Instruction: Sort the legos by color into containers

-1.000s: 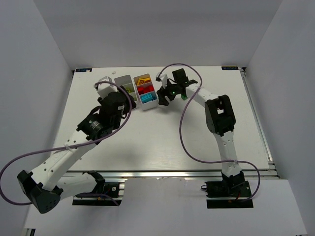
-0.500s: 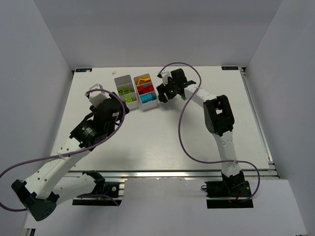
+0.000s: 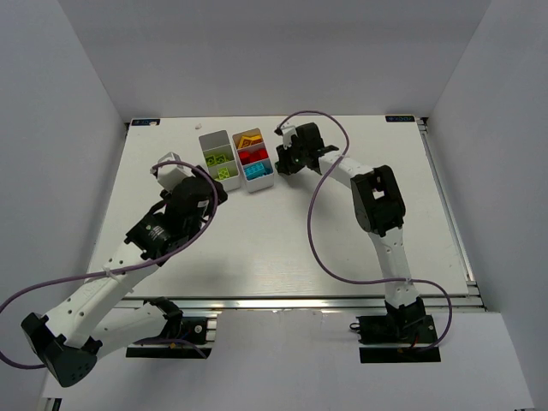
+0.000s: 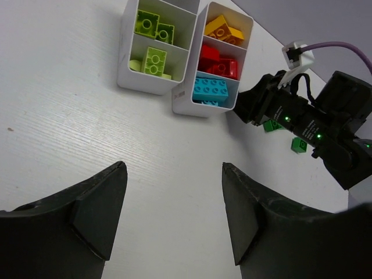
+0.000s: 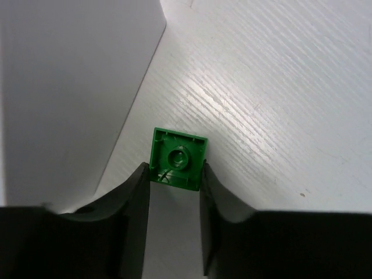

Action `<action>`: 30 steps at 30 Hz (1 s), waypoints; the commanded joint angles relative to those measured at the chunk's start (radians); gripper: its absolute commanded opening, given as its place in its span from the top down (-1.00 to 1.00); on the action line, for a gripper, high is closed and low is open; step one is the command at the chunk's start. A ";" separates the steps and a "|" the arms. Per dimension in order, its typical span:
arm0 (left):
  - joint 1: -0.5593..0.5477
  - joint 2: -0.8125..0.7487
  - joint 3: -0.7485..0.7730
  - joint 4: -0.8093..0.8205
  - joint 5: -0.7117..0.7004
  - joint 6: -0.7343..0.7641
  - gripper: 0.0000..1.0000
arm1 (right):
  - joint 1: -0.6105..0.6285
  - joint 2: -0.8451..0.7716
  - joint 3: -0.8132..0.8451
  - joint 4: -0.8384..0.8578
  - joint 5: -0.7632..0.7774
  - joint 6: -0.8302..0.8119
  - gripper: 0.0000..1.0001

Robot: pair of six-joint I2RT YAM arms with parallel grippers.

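Two white trays stand side by side at the back of the table. The left tray holds lime green legos. The right tray holds orange and yellow legos, red legos and a cyan lego. My right gripper is shut on a dark green lego, just right of the right tray's wall. It also shows in the top view. My left gripper is open and empty over bare table, short of the trays.
Another small dark green lego lies on the table by the right arm's wrist. The purple cable loops over the table's middle right. The table's raised metal rail runs along the right edge.
My left gripper has pulled back from the left tray toward the near left. My right gripper has closed on the dark green lego beside the right tray.
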 commanded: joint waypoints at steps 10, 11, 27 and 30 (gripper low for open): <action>0.066 0.051 -0.141 0.425 0.404 -0.019 -0.70 | -0.157 -0.478 -0.483 0.166 -0.595 -0.347 1.00; 0.101 0.059 -0.150 0.459 0.453 -0.039 -0.69 | -0.157 -0.530 -0.536 0.159 -0.623 -0.413 1.00; 0.171 0.342 -0.203 0.918 1.029 -0.173 -0.52 | -0.050 -0.751 -0.682 0.161 -0.814 -0.489 1.00; 0.171 0.342 -0.210 0.912 1.021 -0.174 -0.50 | -0.037 -0.766 -0.684 0.161 -0.821 -0.486 1.00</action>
